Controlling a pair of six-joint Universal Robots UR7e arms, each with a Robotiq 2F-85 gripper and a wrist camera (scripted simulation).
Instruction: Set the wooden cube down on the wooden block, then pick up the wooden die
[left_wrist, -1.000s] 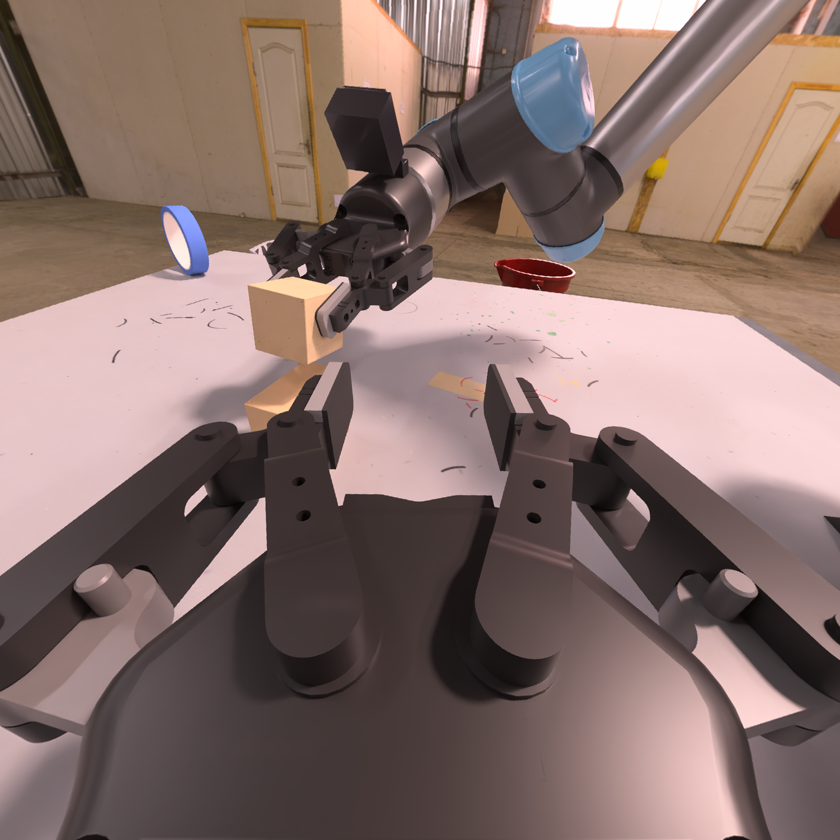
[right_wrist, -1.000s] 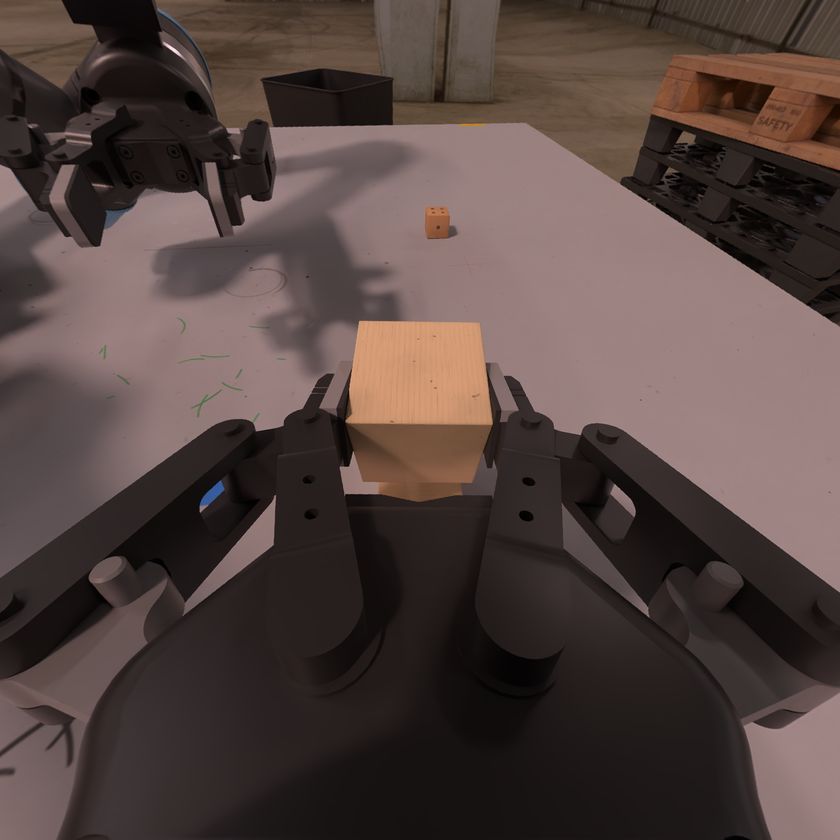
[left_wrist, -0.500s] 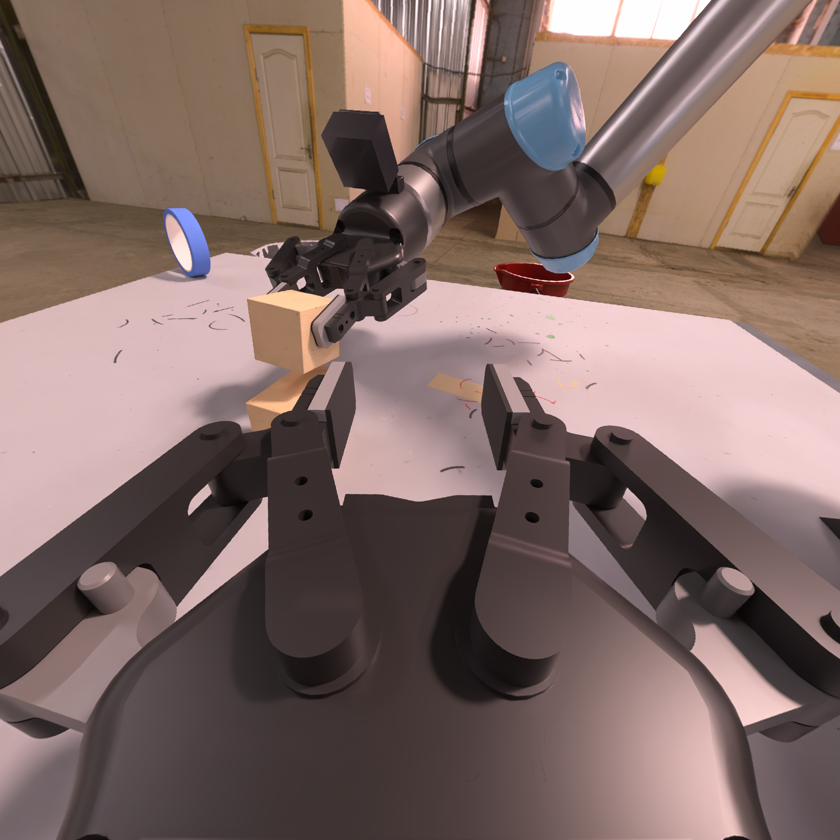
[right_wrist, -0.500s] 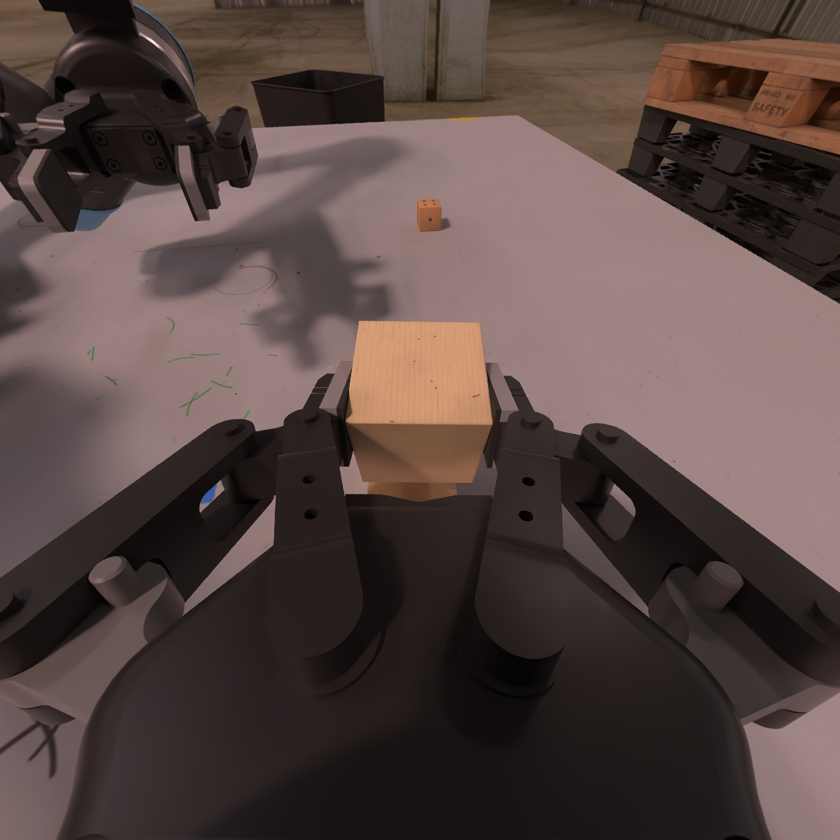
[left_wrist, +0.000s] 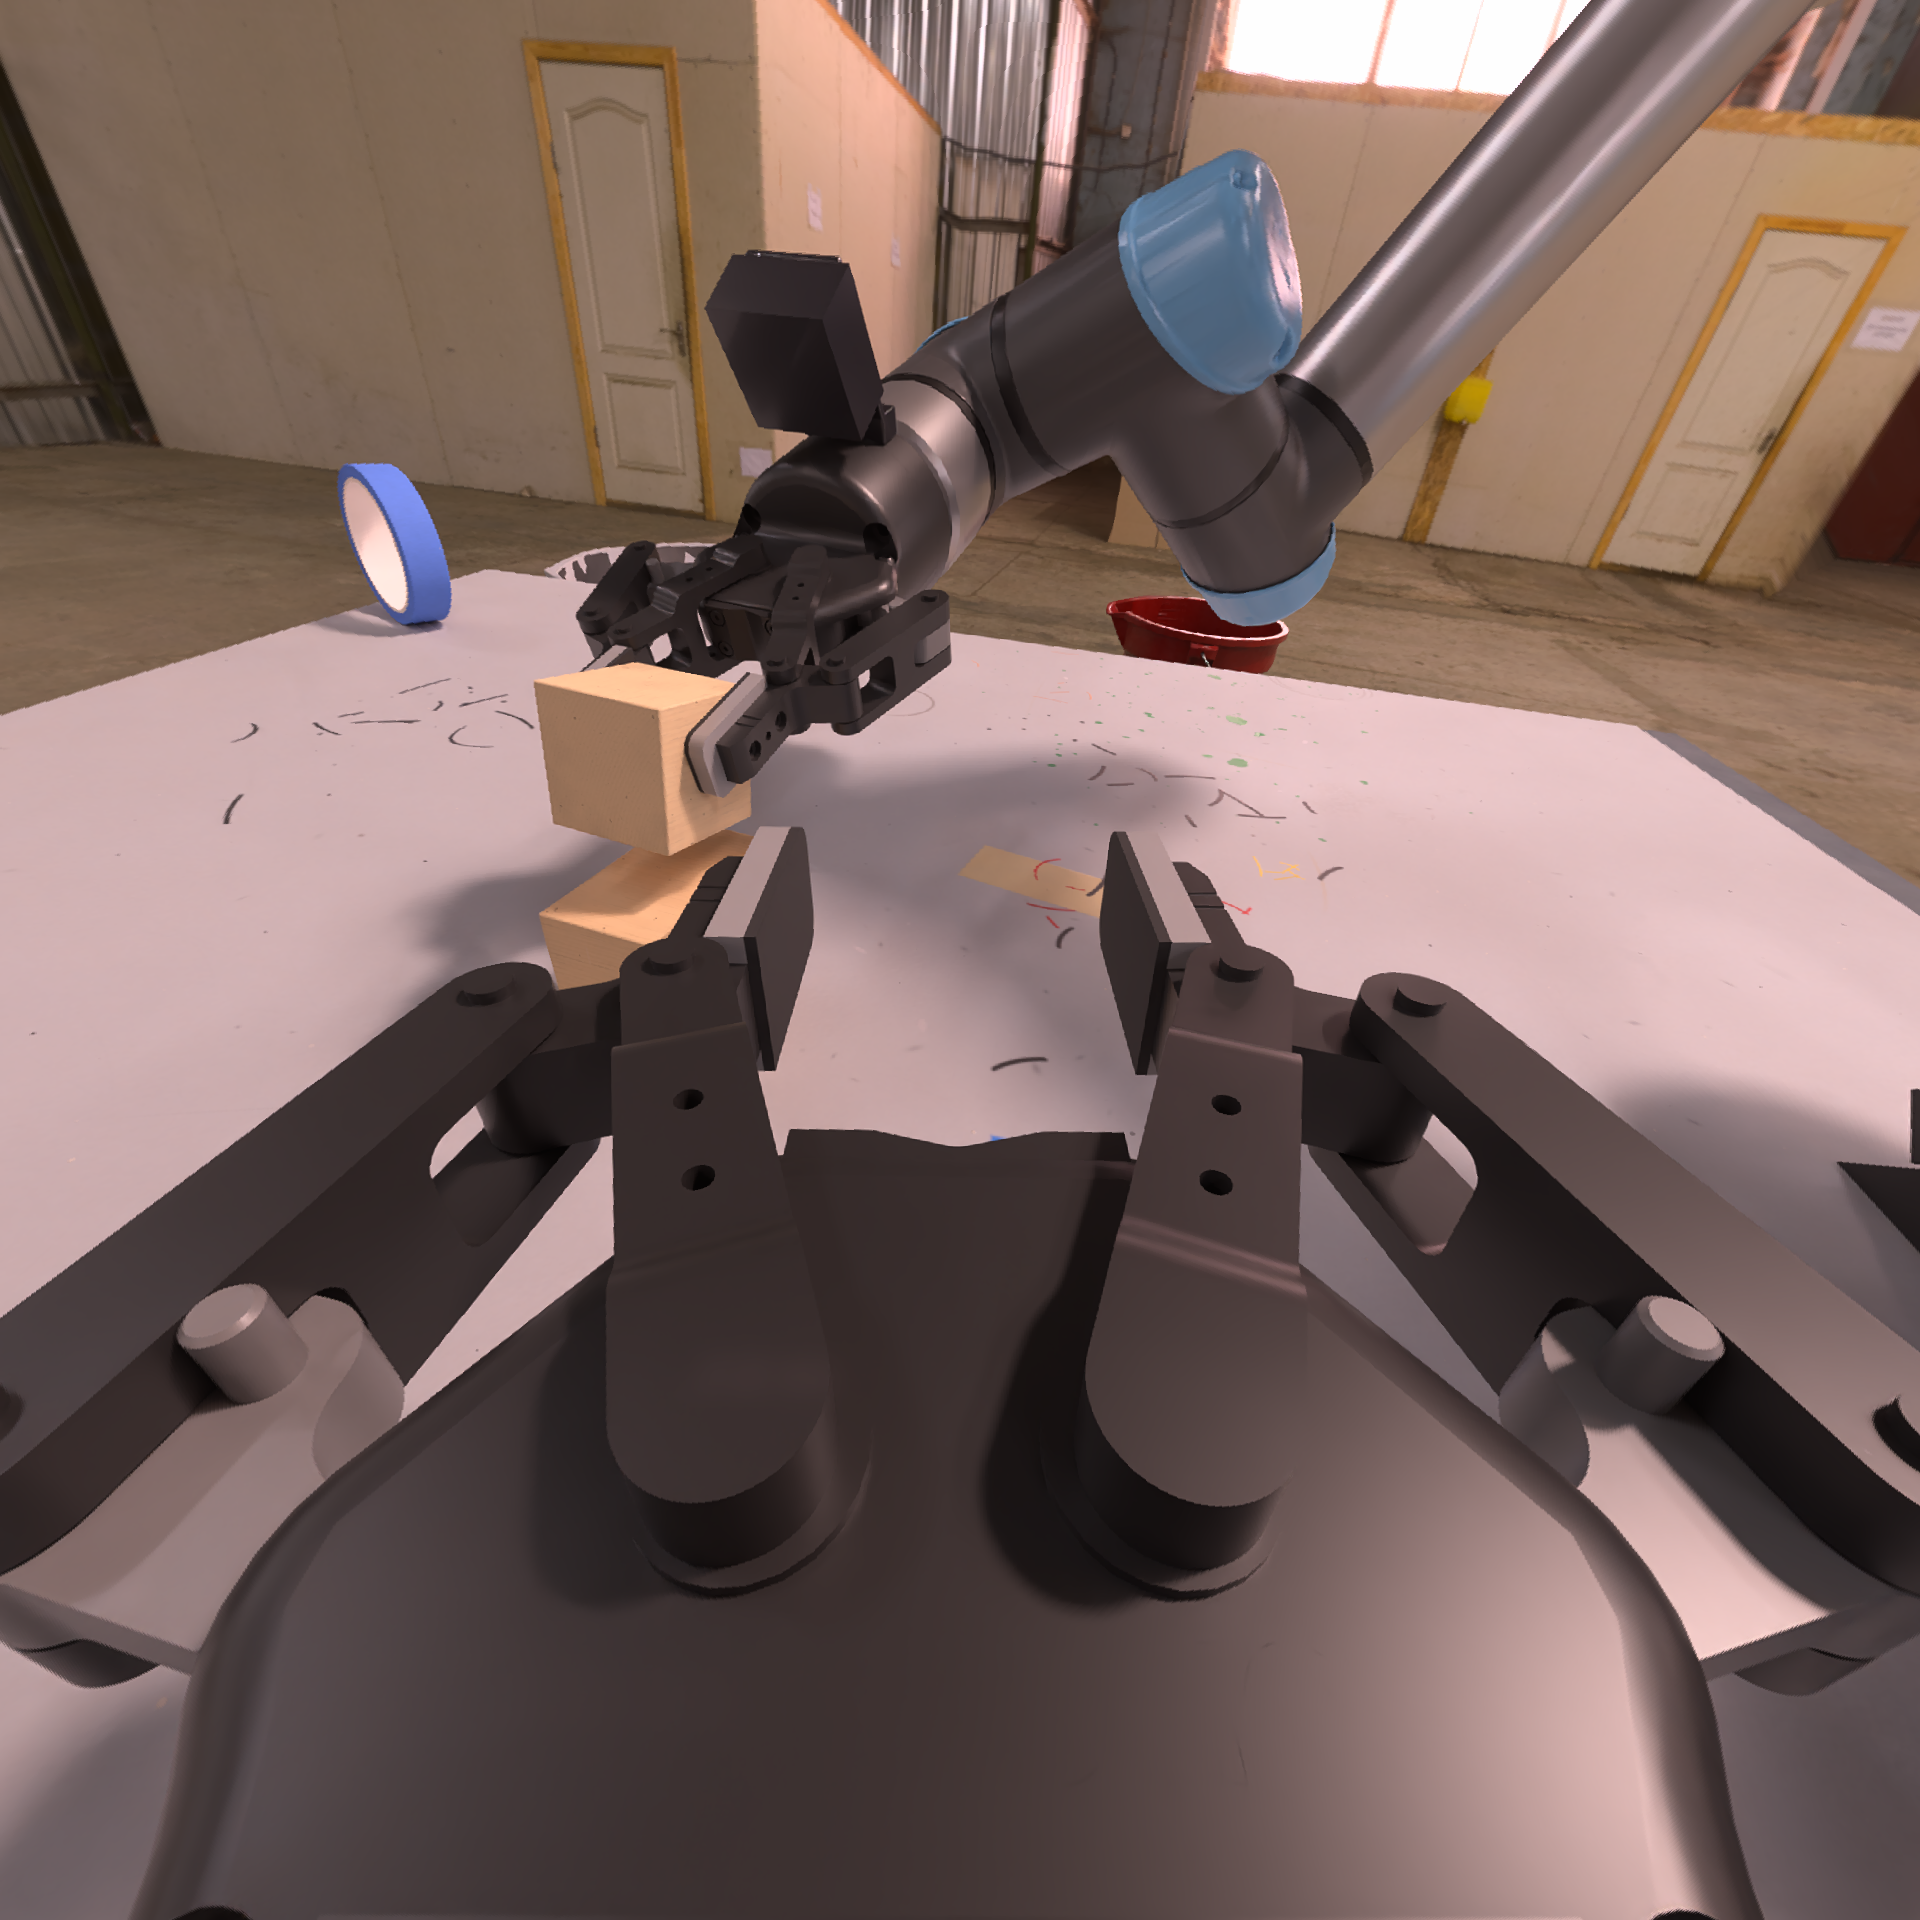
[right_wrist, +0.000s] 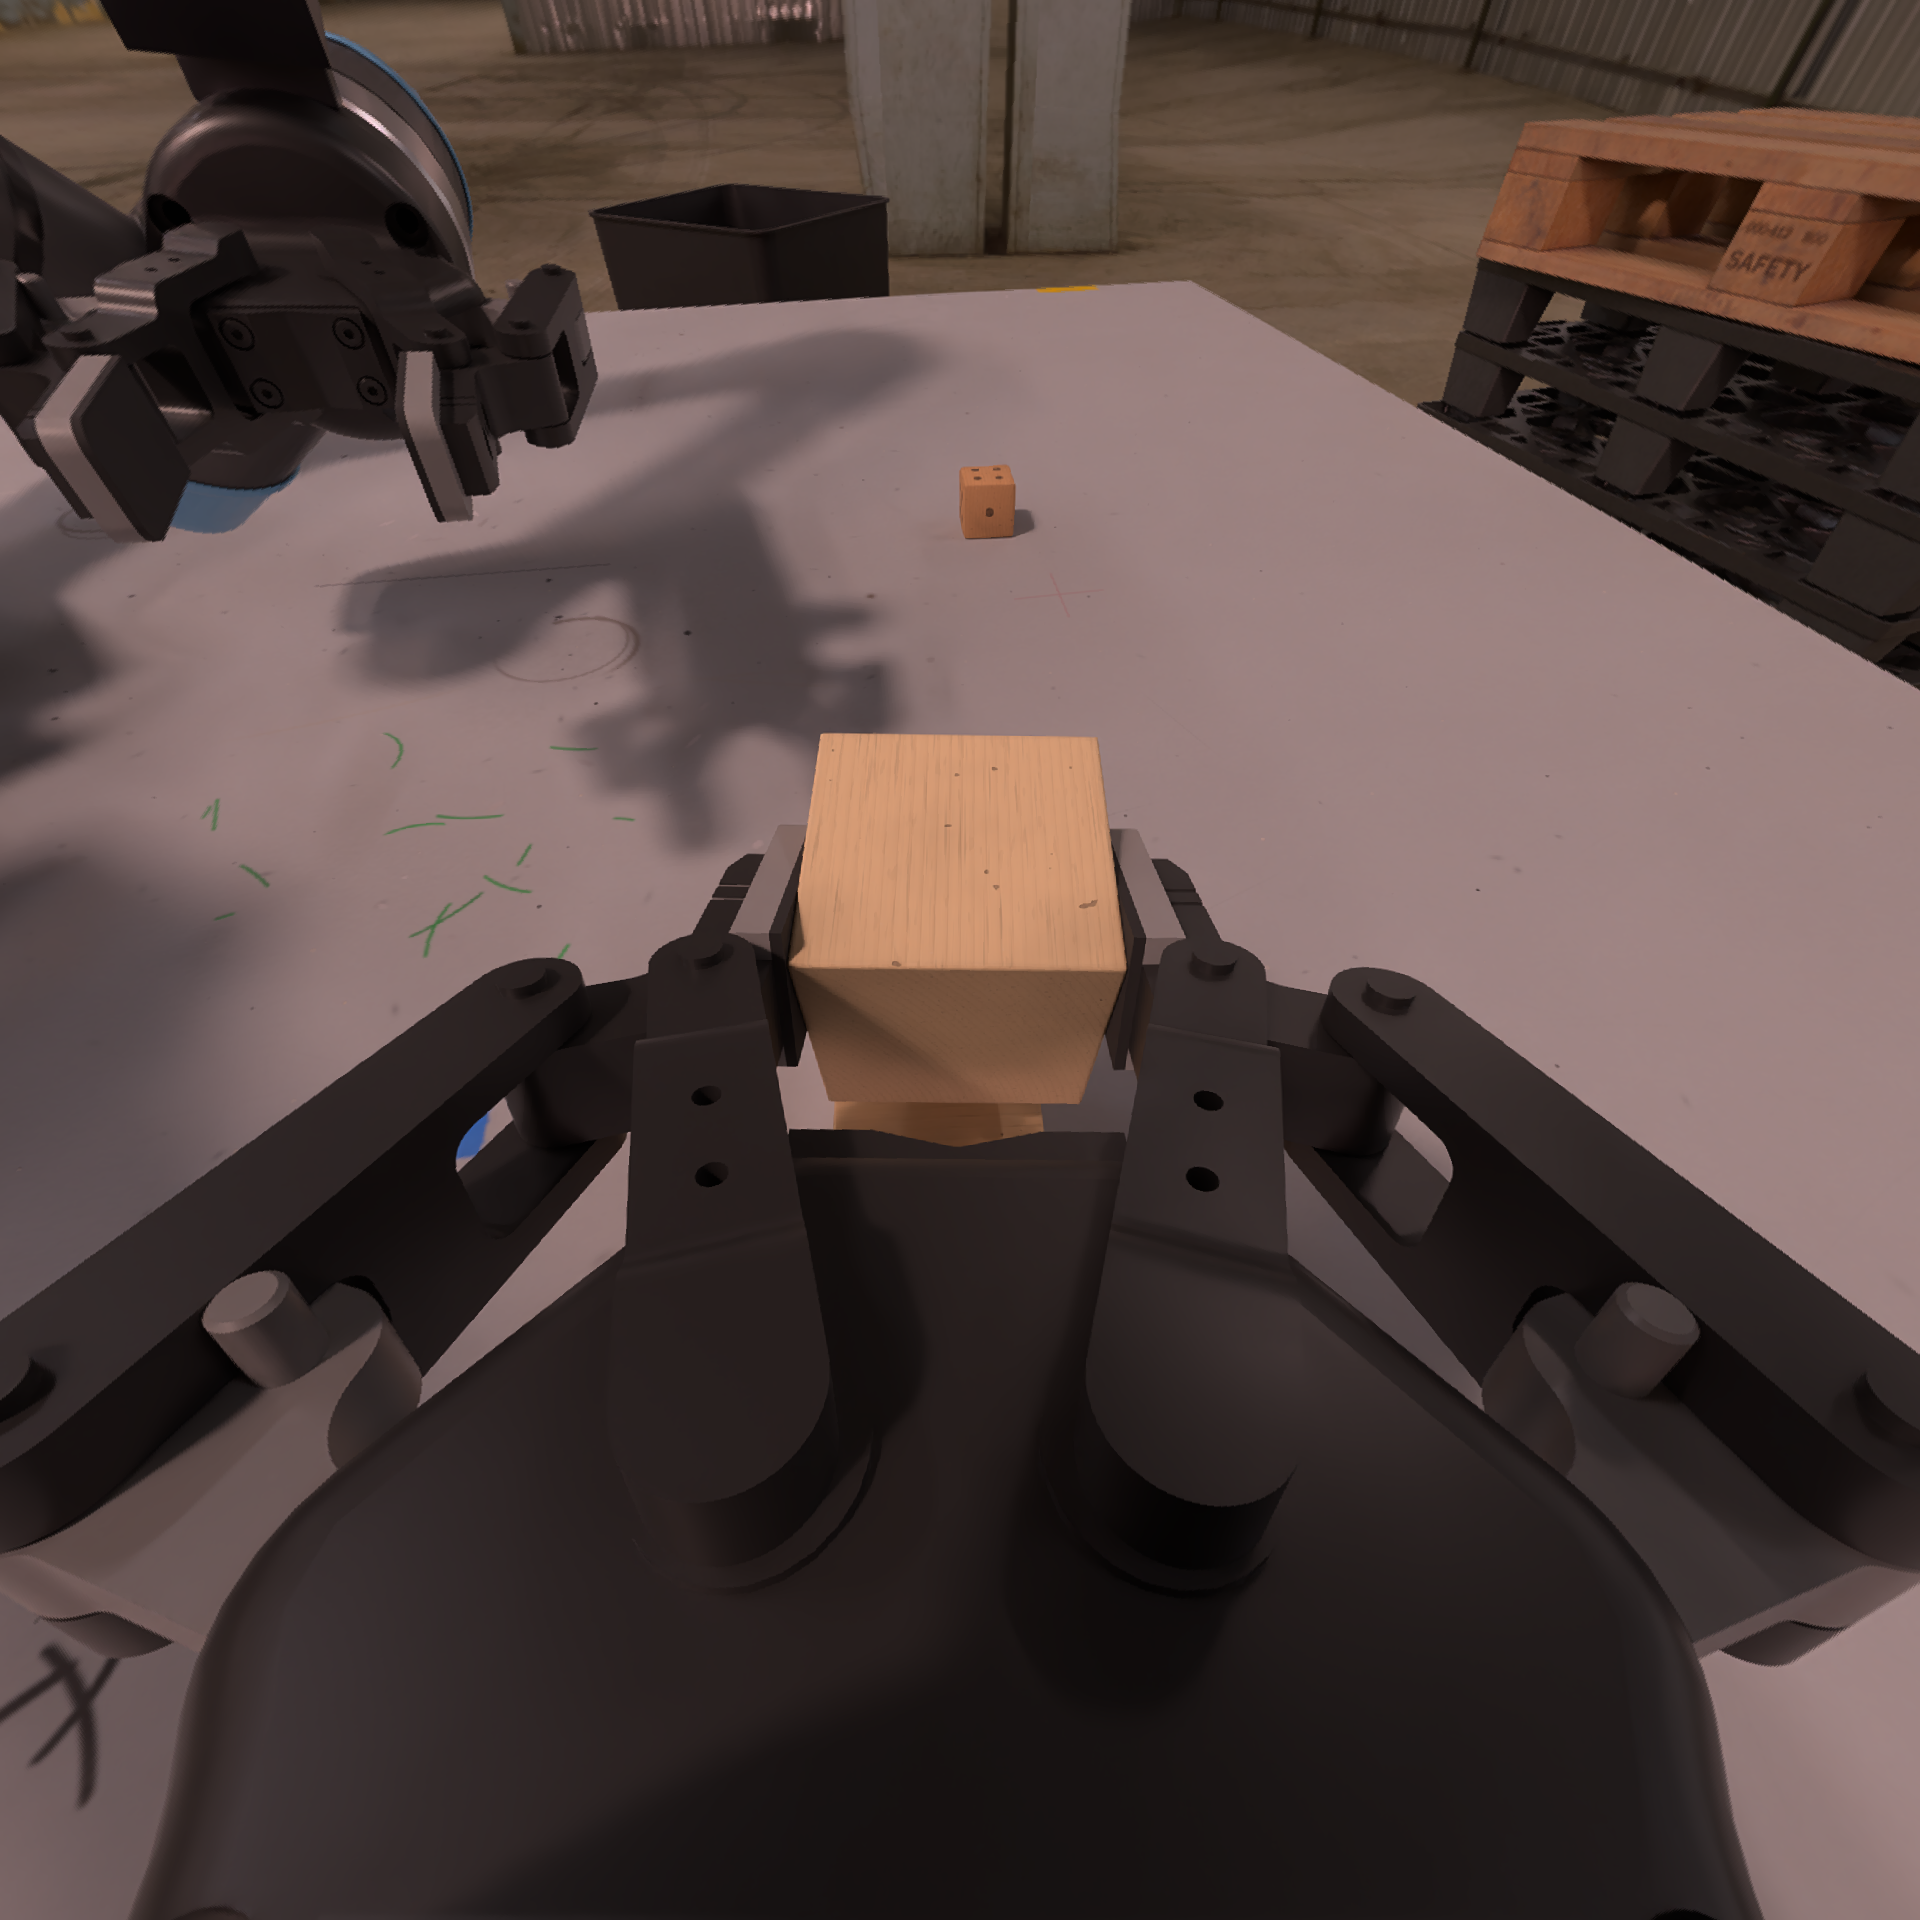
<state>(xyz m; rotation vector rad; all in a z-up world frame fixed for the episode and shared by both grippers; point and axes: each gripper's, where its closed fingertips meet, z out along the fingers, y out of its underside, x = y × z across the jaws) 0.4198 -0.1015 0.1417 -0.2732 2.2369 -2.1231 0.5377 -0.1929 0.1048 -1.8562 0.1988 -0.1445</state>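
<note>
My right gripper (right_wrist: 956, 935) is shut on the pale wooden cube (right_wrist: 956, 862) and holds it just above the wooden block (right_wrist: 935, 1120), of which only a sliver shows beneath. In the left wrist view the cube (left_wrist: 623, 758) hangs tilted over the block (left_wrist: 623, 914) in the right gripper (left_wrist: 665, 717), very close to it or touching. My left gripper (left_wrist: 951, 935) is open and empty, hovering above the table near the block. It also shows in the right wrist view (right_wrist: 281, 447). The small wooden die (right_wrist: 985, 502) sits on the table far ahead of the cube.
A blue tape roll (left_wrist: 395, 545) stands at the table's far left edge. A red bowl (left_wrist: 1195, 634) lies beyond the far edge. A tan tape patch (left_wrist: 1023, 868) is on the table. A black bin (right_wrist: 743, 244) and stacked pallets (right_wrist: 1704, 312) stand off the table.
The right gripper has lowered the cube closer to the block. My left gripper has drawn back a little from the right one.
</note>
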